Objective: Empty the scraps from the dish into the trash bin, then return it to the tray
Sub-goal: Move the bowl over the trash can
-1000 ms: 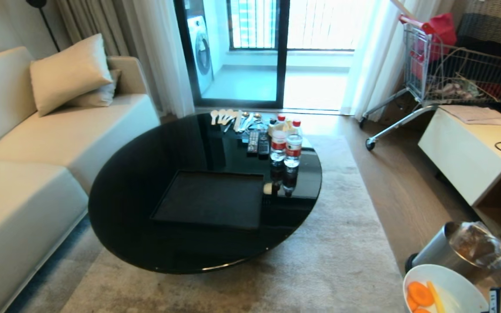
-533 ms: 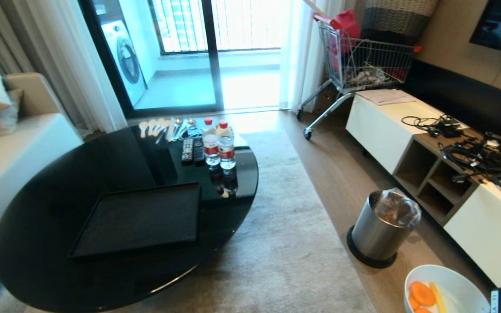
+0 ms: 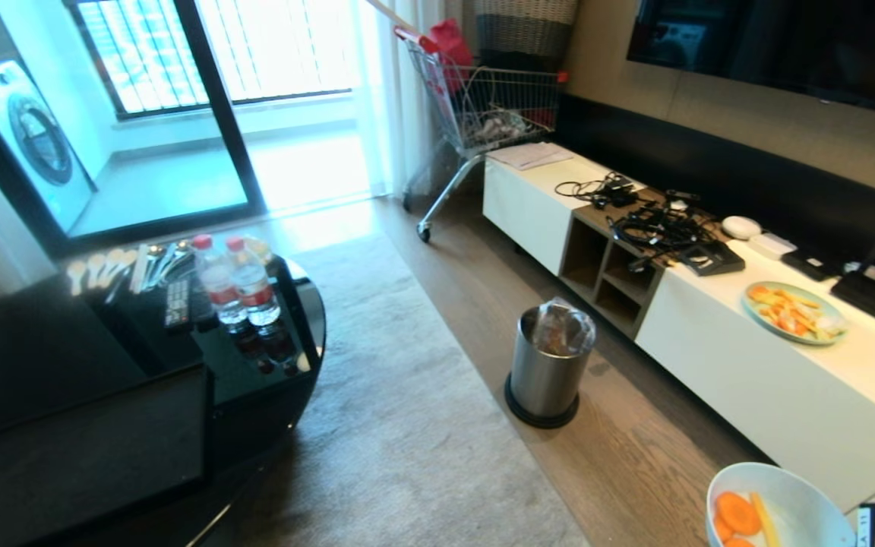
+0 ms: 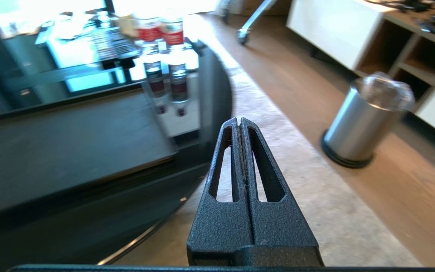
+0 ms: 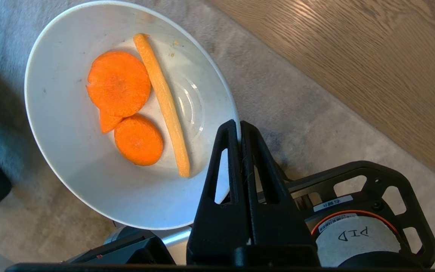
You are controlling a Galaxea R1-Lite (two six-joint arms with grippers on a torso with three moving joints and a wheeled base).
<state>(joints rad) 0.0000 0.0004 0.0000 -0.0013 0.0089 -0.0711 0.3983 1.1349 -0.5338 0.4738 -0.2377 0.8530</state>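
Observation:
The dish [image 3: 802, 497] [image 5: 70, 158], a small white bowl, hangs level at the head view's lower right, over the rug. My right gripper [image 5: 239, 126] is shut on its rim. The scraps [image 3: 737, 515] [image 5: 121, 85] lie inside: orange carrot slices and one pale-yellow stick [image 5: 162, 102]. The trash bin [image 3: 548, 365] [image 4: 364, 121], brushed steel with a clear bag liner, stands on the wood floor ahead, well apart from the bowl. The black tray [image 3: 80, 456] [image 4: 62, 132] lies bare on the round black table at the left. My left gripper [image 4: 240, 121] is parked, shut and holding nothing.
A long white cabinet [image 3: 772, 387] runs along the right wall, bearing a pale-green plate [image 3: 793, 311] of food and tangled cables [image 3: 658, 228]. Water bottles [image 3: 236, 285], remotes and spoons sit on the table [image 3: 285, 380]. A shopping cart [image 3: 483, 106] stands at the back.
The whole view has swung to the right: table and tray slid left, the trash bin moved toward the centre. The bowl stays in my right gripper at the same corner of the view.

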